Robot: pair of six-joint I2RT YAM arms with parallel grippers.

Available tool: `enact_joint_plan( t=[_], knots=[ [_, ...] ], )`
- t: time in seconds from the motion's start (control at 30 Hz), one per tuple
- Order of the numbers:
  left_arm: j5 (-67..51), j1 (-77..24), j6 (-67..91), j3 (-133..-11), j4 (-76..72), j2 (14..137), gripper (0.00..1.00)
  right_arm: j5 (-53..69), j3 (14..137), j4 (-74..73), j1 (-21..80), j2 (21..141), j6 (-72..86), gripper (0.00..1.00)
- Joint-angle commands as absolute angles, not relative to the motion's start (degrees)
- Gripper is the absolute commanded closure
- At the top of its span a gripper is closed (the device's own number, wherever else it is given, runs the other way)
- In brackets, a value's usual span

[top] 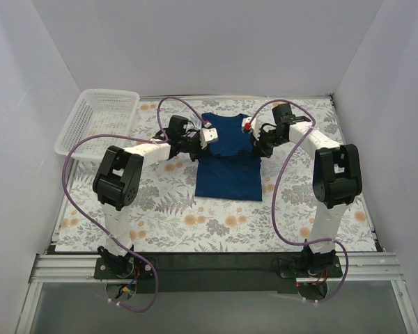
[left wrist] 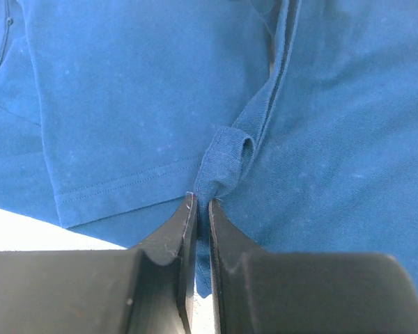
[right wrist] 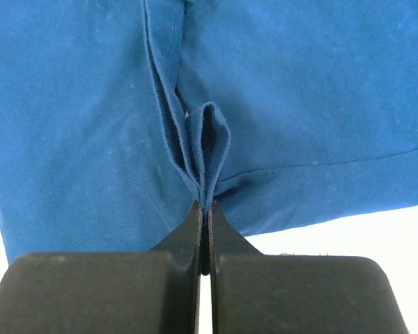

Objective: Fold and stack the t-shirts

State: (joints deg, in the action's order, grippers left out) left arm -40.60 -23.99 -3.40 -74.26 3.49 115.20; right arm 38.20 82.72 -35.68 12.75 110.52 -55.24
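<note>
Top view: a dark blue t-shirt lies flat on the flower-patterned table, toward the far middle, between both arms. The left claw meets its left edge and the right claw its right edge, both near the sleeves. A white lattice basket sits at the far left corner, well apart. White walls enclose three sides.

Left wrist view: the left claw is clenched on a small pinched fold of the shirt beside a stitched sleeve hem.

Right wrist view: the right claw is clenched on an upright pleat of the fabric; the shirt's edge runs at lower right.
</note>
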Motion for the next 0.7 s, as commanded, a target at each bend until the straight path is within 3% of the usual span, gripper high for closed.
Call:
enact_joint_plan(
  t=[0.0,0.33,0.47,0.53,0.57,0.67],
  knots=[
    [-40.43,-23.47,-3.61,-76.81,3.43,115.31,1.00,38.15,85.25,-35.16,12.57,111.18,-54.41,0.99],
    [-39.73,-23.38,-2.81,-77.43,2.99,116.54,1.00,37.44,86.48,-34.72,12.39,112.76,-53.35,0.98],
    [-39.03,-23.38,-1.07,-77.96,2.29,117.07,1.00,37.00,87.27,-34.19,12.31,113.55,-51.08,0.94],
    [-36.92,-23.47,1.48,-78.31,0.37,117.16,0.88,35.43,87.19,-32.71,12.30,113.73,-48.36,0.80],
    [-36.31,-23.38,4.71,-78.14,-1.39,116.81,0.75,34.55,86.84,-30.09,12.30,113.56,-45.03,0.72],
    [-33.59,-23.64,7.98,-75.77,-6.73,115.23,0.59,29.29,83.24,-20.88,12.39,111.28,-38.17,0.60]
  ],
)
